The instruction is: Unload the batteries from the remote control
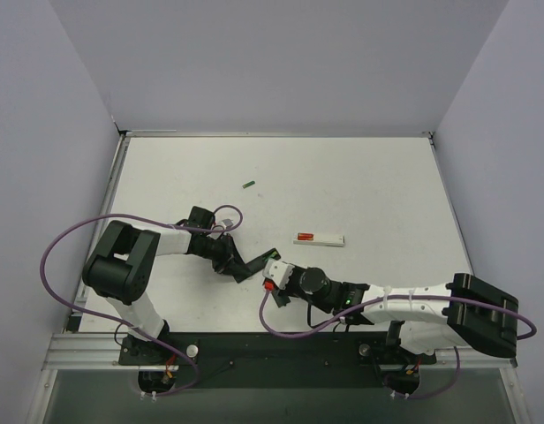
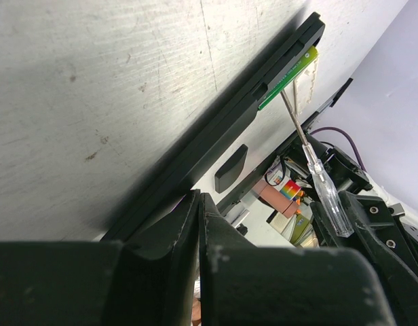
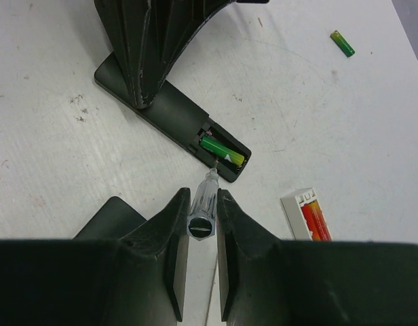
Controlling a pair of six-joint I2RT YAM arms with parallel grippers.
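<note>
The black remote control (image 3: 175,115) lies on the white table, battery slot facing up, with one green battery (image 3: 222,151) in it. My left gripper (image 3: 148,61) is shut on the remote's far end; in the left wrist view (image 2: 199,198) its jaws are pressed together over the remote (image 2: 216,146). My right gripper (image 3: 203,198) is shut on a clear-handled screwdriver (image 3: 203,204), whose tip touches the battery's near end at the slot edge. A second green battery (image 1: 248,185) lies loose on the table farther back and also shows in the right wrist view (image 3: 343,43).
A small squarish black cover piece (image 3: 110,217) lies beside my right fingers. A white remote control with red-orange batteries in its open slot lies right of the black one. Grey walls enclose the table on three sides.
</note>
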